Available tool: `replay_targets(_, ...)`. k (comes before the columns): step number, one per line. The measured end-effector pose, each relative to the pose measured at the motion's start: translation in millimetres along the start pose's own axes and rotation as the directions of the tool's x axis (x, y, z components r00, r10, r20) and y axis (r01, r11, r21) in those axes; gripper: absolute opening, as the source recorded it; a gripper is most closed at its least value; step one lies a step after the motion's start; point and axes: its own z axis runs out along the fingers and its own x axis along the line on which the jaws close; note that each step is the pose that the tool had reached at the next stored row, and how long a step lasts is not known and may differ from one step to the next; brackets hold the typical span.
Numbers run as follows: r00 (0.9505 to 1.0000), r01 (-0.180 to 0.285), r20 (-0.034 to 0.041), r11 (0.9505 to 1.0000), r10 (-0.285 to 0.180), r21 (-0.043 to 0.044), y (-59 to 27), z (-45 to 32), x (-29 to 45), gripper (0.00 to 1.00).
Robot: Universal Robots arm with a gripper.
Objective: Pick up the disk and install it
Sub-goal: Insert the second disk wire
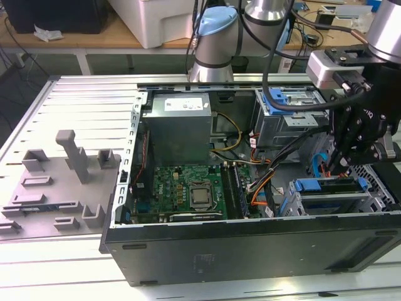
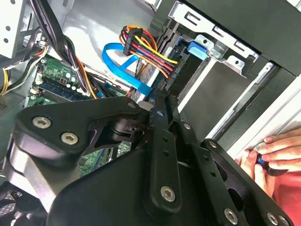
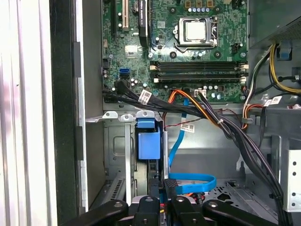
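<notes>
The arm's gripper [image 1: 341,164] hung low over the drive bay at the exterior view's right end of an open computer case [image 1: 250,254], which lay on its side on a ribbed metal counter [image 1: 69,100]. The disk [image 3: 148,146] stood on edge in the grey metal drive cage [image 1: 326,204], its blue carrier tab showing just beneath the bundle of black cables [image 3: 225,127] in the first wrist view. The fingers [image 3: 170,188] were drawn close together just above the drive cage. A flat blue data cable [image 2: 124,68] looped beside them in the second wrist view, where a person's hands held a small dark object away from the case. The motherboard [image 1: 188,188] and power supply [image 1: 178,125] lay well apart from the gripper.
</notes>
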Motion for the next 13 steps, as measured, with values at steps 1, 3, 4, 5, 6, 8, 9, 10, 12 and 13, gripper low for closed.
replay_targets(1, 1.0000, 0.000, 0.0007, 1.0000, 0.000, 0.0000, 0.0, 0.7, 0.5, 0.16)
replay_targets(3, 1.0000, 0.000, 0.0015, 1.0000, 0.000, 0.0000, 0.0, 1.7, 1.1, 0.16)
replay_targets(4, 1.0000, 0.000, 0.0017, 1.0000, 0.000, 0.0000, 0.0, 2.2, 1.3, 0.16)
replay_targets(5, 1.0000, 0.000, 0.0021, 1.0000, 0.000, 0.0000, 0.0, 2.8, 1.4, 0.16)
replay_targets(6, 1.0000, 0.000, 0.0024, 1.0000, 0.000, 0.0000, 0.0, 3.5, 1.4, 0.16)
replay_targets(8, 1.0000, 0.000, 0.0024, 1.0000, 0.000, 0.0000, 0.1, 4.2, 1.4, 0.16)
replay_targets(9, 1.0000, 0.000, 0.0026, 1.0000, 0.000, 0.0000, 0.1, 4.6, 1.4, 0.16)
replay_targets(10, 1.0000, 0.000, 0.0027, 1.0000, 0.000, 0.0000, 0.1, 5.0, 1.4, 0.16)
replay_targets(12, 1.0000, 0.000, 0.0028, 1.0000, 0.000, 0.0000, 0.1, 6.1, 1.4, 0.16)
replay_targets(13, 1.0000, 0.000, 0.0028, 1.0000, 0.000, 0.0000, 0.1, 6.3, 1.4, 0.16)
